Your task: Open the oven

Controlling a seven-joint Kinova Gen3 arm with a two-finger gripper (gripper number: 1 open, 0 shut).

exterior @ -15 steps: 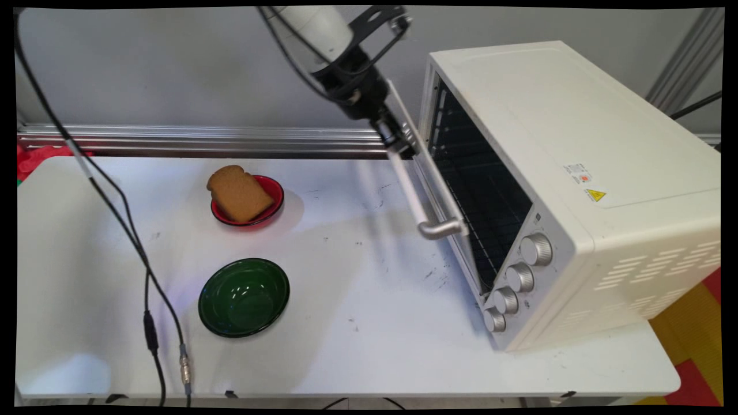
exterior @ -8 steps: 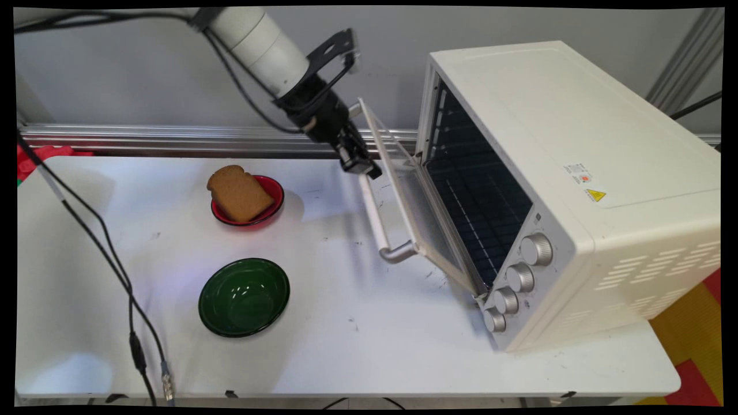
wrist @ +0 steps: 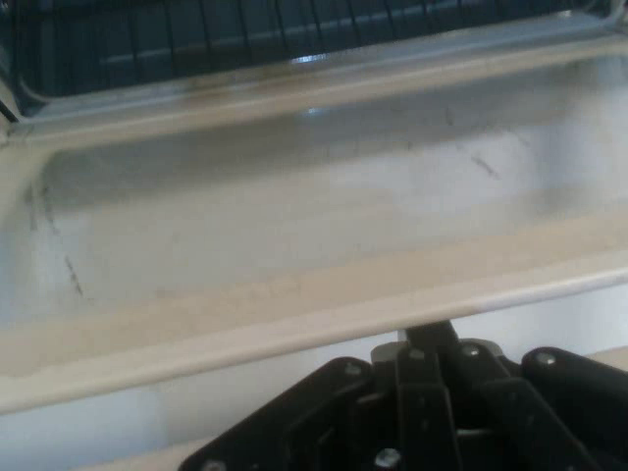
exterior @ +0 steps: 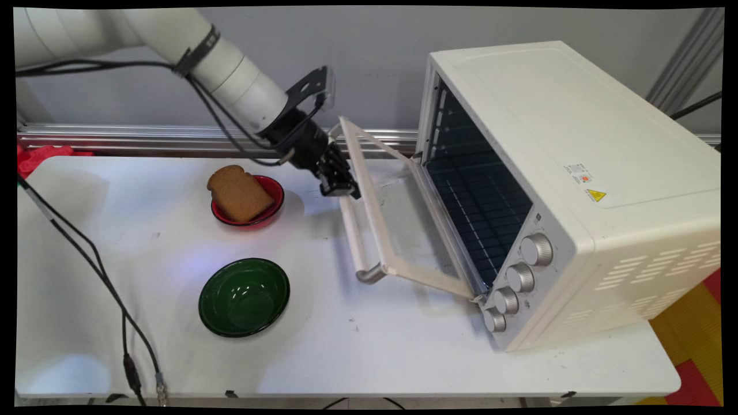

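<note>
The arm's jaws (exterior: 340, 187) sit at the far end of the toaster oven's door handle (exterior: 353, 233), shut, not clamped round it. The handle is a long pale bar, its long axis running from the jaws toward the surface's near side. Just right of the jaws, the glass door (exterior: 398, 219) hangs about half lowered, hinged along the bottom of the cream toaster oven (exterior: 576, 173), whose dark racked cavity faces the jaws. In the hand view the door's cream frame (wrist: 294, 314) crosses just beyond the jaws. Left of the jaws, a bread slice (exterior: 238, 193) leans in a red bowl (exterior: 274, 199); nearer the camera stands a green bowl (exterior: 244, 297) on the white surface (exterior: 375, 346).
</note>
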